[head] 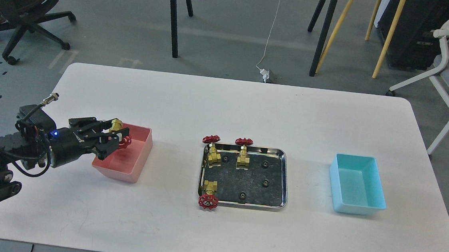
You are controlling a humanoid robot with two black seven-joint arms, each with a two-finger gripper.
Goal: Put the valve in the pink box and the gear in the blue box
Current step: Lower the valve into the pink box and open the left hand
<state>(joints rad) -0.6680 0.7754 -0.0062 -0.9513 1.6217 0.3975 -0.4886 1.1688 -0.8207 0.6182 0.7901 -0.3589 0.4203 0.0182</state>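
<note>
left two-finger gripper (114, 136) is clamped on a brass-yellow valve with a red handwheel (120, 134), over the salmon-pink plastic bin (138, 163) near the white table's (225, 114) left edge.

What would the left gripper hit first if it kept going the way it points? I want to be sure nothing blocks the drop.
The left gripper, holding a valve, points right over the pink box. Its far wall seems first, though depth is unclear.
</note>
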